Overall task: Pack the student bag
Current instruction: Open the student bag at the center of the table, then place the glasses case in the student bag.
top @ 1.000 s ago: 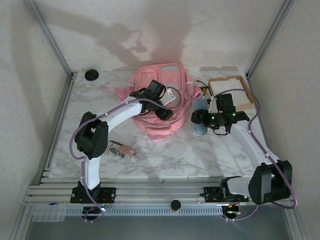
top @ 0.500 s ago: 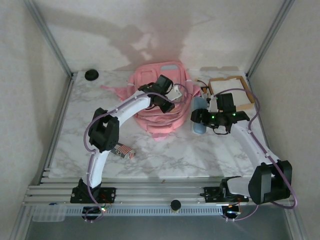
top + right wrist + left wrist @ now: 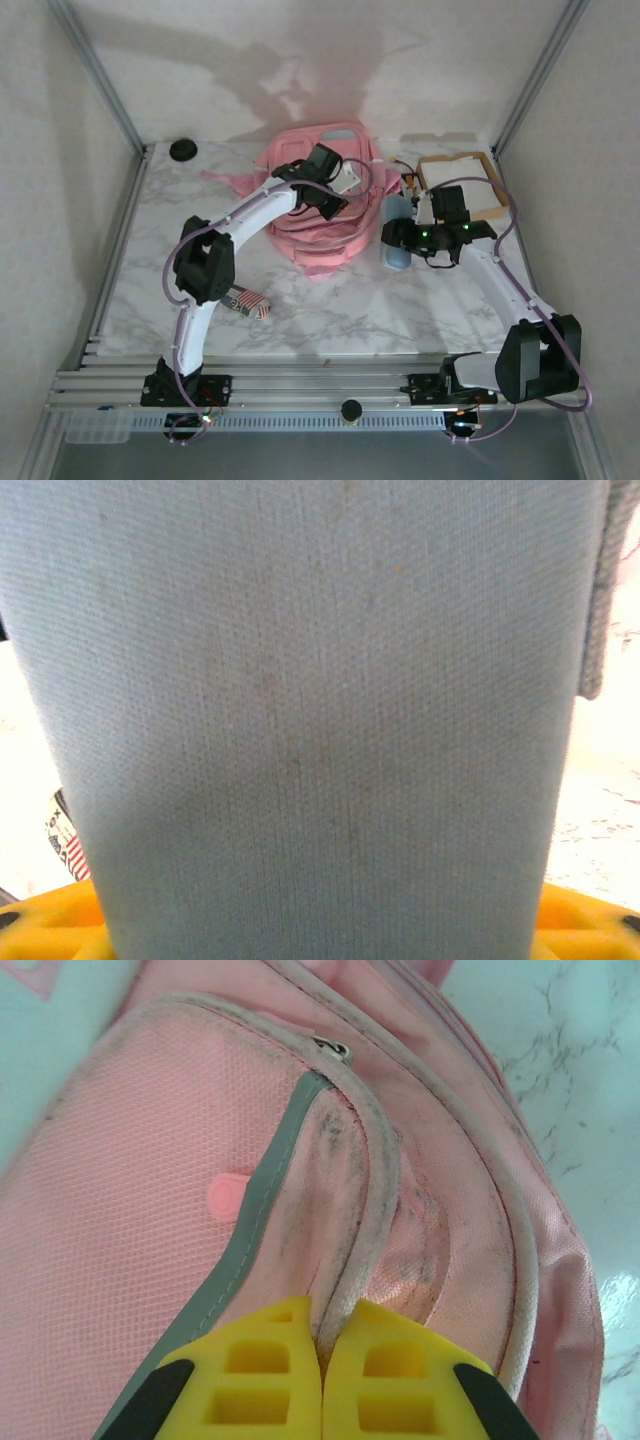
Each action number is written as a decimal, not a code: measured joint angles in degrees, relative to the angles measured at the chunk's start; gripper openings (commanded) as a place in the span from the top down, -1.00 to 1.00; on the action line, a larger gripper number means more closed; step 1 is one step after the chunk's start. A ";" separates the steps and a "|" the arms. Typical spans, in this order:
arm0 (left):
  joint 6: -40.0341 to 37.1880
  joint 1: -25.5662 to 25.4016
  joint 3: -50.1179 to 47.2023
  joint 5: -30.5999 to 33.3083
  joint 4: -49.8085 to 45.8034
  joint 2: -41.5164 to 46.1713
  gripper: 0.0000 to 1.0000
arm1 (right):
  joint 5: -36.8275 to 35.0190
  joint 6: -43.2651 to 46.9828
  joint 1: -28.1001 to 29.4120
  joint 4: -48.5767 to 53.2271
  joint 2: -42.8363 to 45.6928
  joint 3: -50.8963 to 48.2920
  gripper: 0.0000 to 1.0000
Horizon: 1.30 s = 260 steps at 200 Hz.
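L gripper (image 3: 322, 1322) pinched tight on a front-pocket seam of the student bag (image 3: 150, 1160), prob. to lift the pocket open; bag lies mid far edge of table (image 3: 330, 320); R gripper (image 3: 405, 233) straddles blue-grey case (image 3: 320, 680) just right of bag, ready to load; can't tell if clamped.

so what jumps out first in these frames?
The large soft pink fabric backpack sits in the middle of the top view, and the left claw is shut right at a piped zip seam on its front. Just right of it, the right claw straddles a small blue-grey fabric case, a yellow finger on each side. A shallow brown cardboard box lies just beyond them.
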<state>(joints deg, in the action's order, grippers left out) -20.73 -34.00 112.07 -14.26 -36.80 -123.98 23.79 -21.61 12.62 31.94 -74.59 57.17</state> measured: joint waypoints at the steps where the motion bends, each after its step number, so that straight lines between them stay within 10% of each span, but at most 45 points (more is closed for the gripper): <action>1: 0.09 0.00 0.00 0.09 0.00 0.07 1.00 | 0.04 0.00 0.00 0.00 0.00 0.00 -0.16; 148: 27.02 1.20 1.20 3.98 1.09 9.51 1.00 | 3.23 -5.27 8.70 -8.63 -19.89 14.25 -0.21; 193: 33.44 0.55 1.20 3.98 1.84 9.75 1.00 | 0.24 -9.46 12.24 -12.39 -30.88 20.70 -0.97; 231: 35.98 0.59 1.20 4.28 2.23 9.88 1.00 | 0.09 -12.13 12.63 -16.31 -28.83 18.47 -0.96; 260: 37.13 0.61 1.20 4.17 2.27 9.94 1.00 | 1.64 -12.70 11.74 -17.25 -22.18 12.68 -0.53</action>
<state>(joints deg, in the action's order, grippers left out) 16.40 -33.39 113.27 -10.09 -34.52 -114.04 25.43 -34.30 24.36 14.70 -96.77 69.84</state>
